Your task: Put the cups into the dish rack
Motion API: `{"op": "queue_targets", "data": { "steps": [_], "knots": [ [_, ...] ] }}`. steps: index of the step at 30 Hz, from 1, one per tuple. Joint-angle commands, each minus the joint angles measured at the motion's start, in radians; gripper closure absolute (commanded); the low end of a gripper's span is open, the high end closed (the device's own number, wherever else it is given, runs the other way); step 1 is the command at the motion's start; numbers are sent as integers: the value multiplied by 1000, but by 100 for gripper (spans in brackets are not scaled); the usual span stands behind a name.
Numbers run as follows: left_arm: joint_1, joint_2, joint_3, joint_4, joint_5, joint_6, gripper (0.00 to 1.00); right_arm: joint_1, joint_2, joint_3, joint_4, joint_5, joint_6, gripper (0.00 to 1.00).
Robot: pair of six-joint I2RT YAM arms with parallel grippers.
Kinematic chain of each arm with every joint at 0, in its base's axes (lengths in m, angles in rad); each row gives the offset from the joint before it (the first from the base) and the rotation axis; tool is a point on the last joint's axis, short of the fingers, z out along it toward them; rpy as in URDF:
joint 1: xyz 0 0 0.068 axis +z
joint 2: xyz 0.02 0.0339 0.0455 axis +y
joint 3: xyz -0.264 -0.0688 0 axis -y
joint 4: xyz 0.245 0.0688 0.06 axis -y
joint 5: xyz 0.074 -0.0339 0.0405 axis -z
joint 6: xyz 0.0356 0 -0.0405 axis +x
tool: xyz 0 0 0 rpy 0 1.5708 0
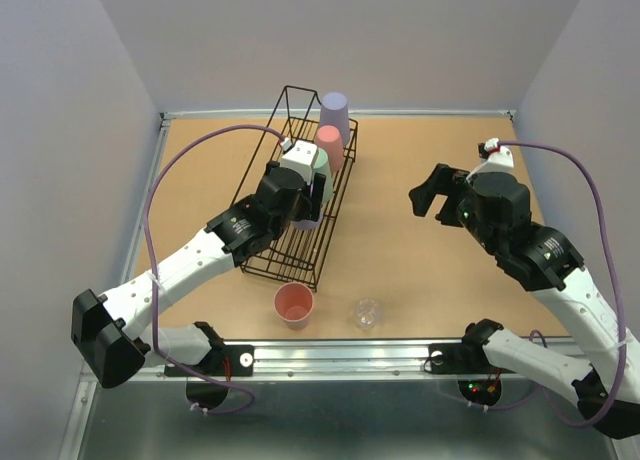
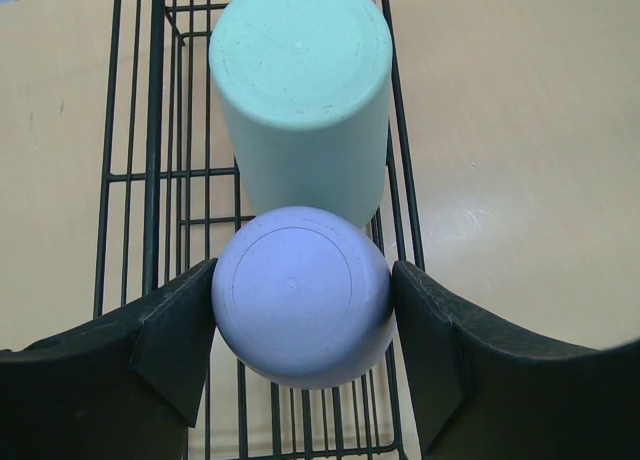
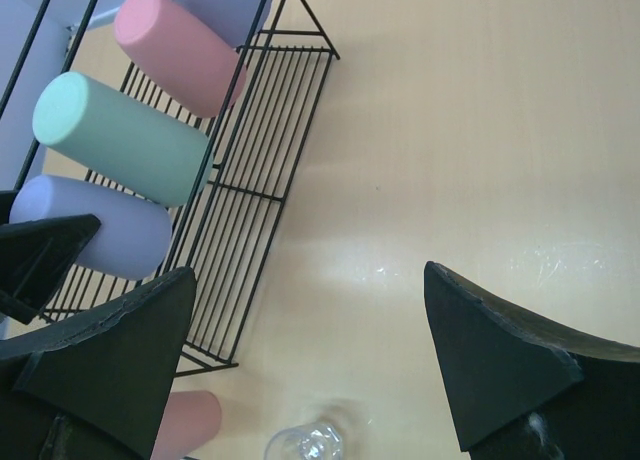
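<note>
Inside the dish rack (image 1: 285,268), left of centre, the left gripper (image 2: 302,285) presses its fingers on both sides of a lavender cup (image 2: 300,305), a grip the overhead view mostly hides. Farther along sit a mint cup (image 2: 300,90), a pink cup (image 3: 175,50) and a second lavender cup (image 1: 334,110). Only overhead do the salmon cup (image 1: 294,305) and clear cup (image 1: 368,313) on the near table (image 1: 450,280) show whole. The right gripper (image 3: 309,280) hovers to the right, fingers wide apart.

A tan tabletop (image 1: 420,270) is bounded by pale grey walls (image 1: 350,40) on the left, far and right sides. A metal strip (image 1: 340,358) is fixed along the near edge. Soft glare is seen on its surface in both wrist views.
</note>
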Motion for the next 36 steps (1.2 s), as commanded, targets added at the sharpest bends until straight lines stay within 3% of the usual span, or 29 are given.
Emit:
{"op": "queue_targets", "data": {
  "steps": [1, 2, 5, 10, 19, 22, 30, 36],
  "knots": [
    [-6, -8, -12, 52, -52, -11, 82, 4, 2, -8, 18, -15, -15, 0],
    [-6, -11, -13, 52, -55, -12, 67, 4, 4, -11, 18, -16, -20, 0],
    [-9, -23, -24, 53, -60, -17, 48, 4, 4, -16, 18, -16, -28, 0],
    [-14, -37, -27, 44, -62, -19, 33, 3, 2, -28, 18, -18, -34, 0],
    [-27, -64, -16, 7, -69, -37, 16, 4, -13, -63, 18, -27, -32, 0],
    [-32, -66, -12, -4, -74, -40, 6, 3, -30, -74, 18, -28, -34, 0],
    [-47, -63, 33, -31, -105, -68, 3, 3, -57, -88, 18, -58, -43, 0],
    [-49, -63, 117, -54, -123, -95, 3, 4, -5, -97, 12, -356, -121, 0]
  ]
}}
